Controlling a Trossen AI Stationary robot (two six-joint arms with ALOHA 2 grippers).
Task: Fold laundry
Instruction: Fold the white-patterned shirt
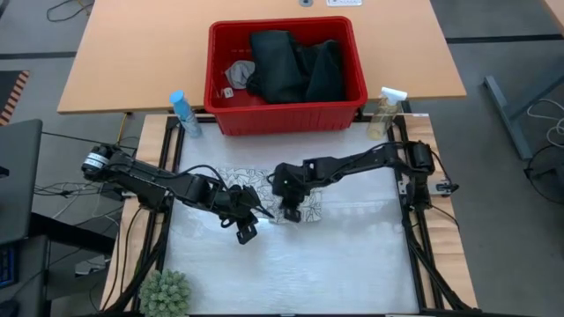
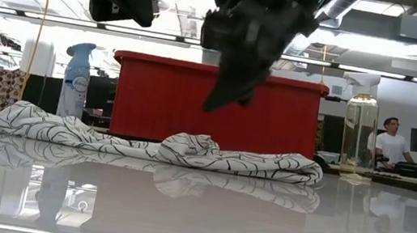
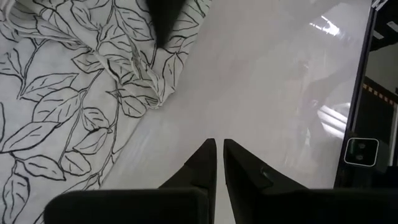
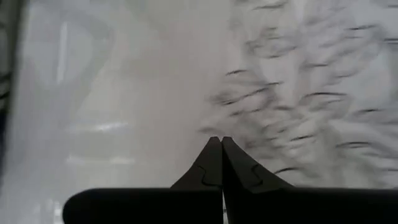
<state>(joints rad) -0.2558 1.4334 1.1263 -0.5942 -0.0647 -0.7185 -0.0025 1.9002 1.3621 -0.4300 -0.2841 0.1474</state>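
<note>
Work surface [image 1: 352,264]: near half bare from 3 through 6 to 8 o'clock; free passage for a gripper.

Leaf-print cloth [image 2: 147,147]: low crumpled strip just past centre, toward 11–12 o'clock; lies flat enough to pass over.

Left gripper [image 1: 248,231]: closed, above the mat at centre-left, its arm barring the 9 o'clock approach.

Right gripper [image 1: 291,211]: closed, over the cloth's right end, its arm crossing from 2 o'clock.

Red basket [image 1: 286,114]: 12 o'clock, tall wall closing the far edge; dark garments [image 1: 295,66] inside.

Blue spray can [image 1: 184,113]: 11 o'clock corner, upright.

Clear spray bottle [image 1: 384,113]: 1 o'clock corner, upright.

Green plant [image 1: 166,293]: 7 o'clock corner.
</note>
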